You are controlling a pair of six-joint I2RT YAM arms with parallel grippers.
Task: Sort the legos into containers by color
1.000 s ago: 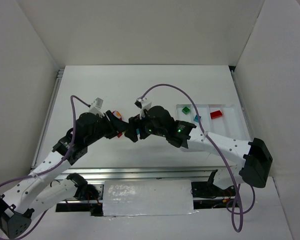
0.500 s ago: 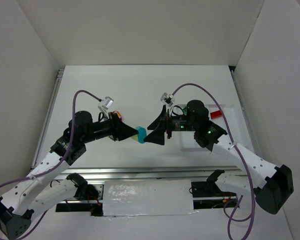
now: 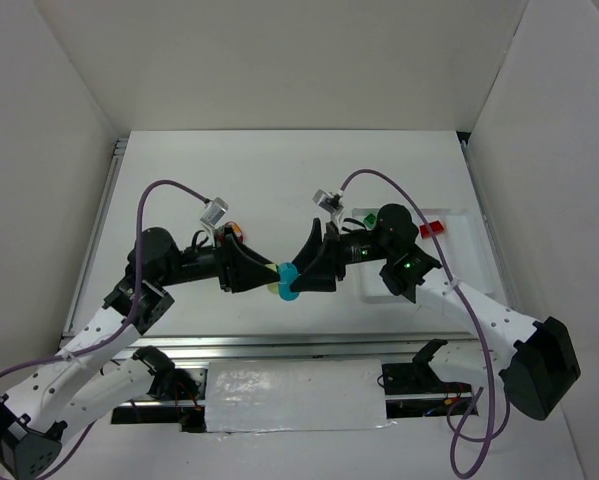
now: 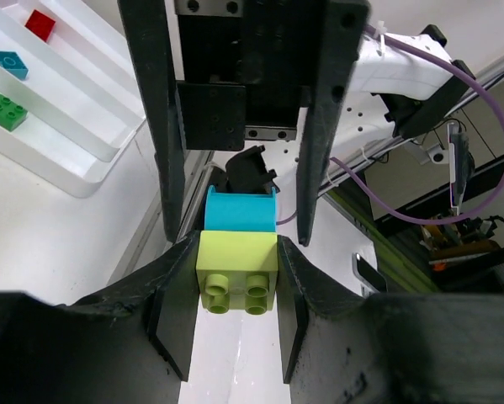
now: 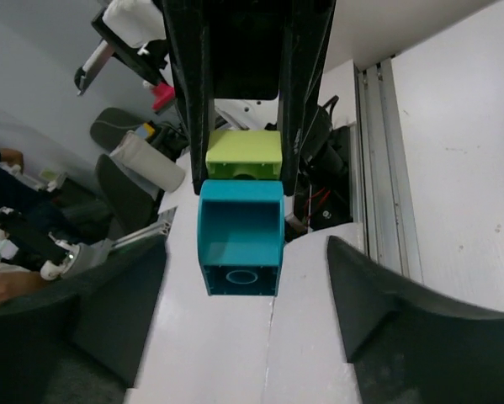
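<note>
Pinched in left gripper (image 4: 235, 282), yellow-green lego (image 4: 236, 257) — teal lego (image 4: 240, 210) attached

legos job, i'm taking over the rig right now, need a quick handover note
Left gripper: shut on the yellow-green brick, held between the arms.
Right gripper: open, fingers straddling the teal brick stuck to it, gaps on both sides.
Tray: green lego, teal lego and red lego, each in its own compartment.
Done: those three sorted.
Left: probably close right, pull the pair apart, put teal with teal and yellow-green in a free compartment. The arms hide part of the table, so check for loose bricks.
</note>
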